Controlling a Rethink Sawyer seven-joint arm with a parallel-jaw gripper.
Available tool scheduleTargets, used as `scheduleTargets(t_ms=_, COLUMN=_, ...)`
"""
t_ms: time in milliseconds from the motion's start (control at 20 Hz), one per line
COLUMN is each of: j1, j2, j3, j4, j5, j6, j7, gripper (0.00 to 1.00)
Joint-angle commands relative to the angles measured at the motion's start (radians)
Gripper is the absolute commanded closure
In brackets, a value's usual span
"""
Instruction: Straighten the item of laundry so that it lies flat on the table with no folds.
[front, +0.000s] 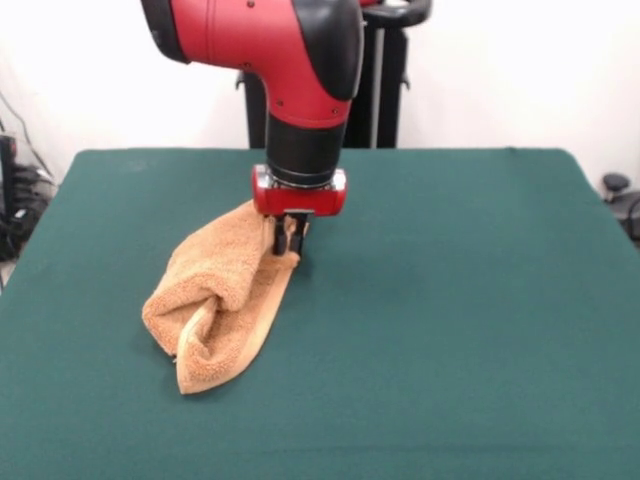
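Towel (222, 300) judged light, limp, non-slip terry; best taken at a free corner or hem, then drawn outward. It is seen as orange-tan, bunched and folded over itself, lying left of centre on the green table (450, 330). The end effector (289, 240) is seen pinched on the towel's far edge.
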Motion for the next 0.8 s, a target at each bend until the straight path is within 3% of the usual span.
scheduleTargets(t_ms=50, j1=-0.050, j2=-0.002, j3=0.048, j4=-0.003, j5=0.094, j6=0.279, j7=0.109, gripper=1.00)
scheduleTargets(t_ms=350, j1=-0.065, j2=0.006, j3=0.059, j4=0.013, j5=0.110, j6=0.268, j7=0.121, gripper=1.00)
scheduleTargets(t_ms=800, j1=-0.033, j2=-0.120, j3=0.049, j4=0.064, j5=0.144, j6=0.384, j7=0.152, gripper=1.00)
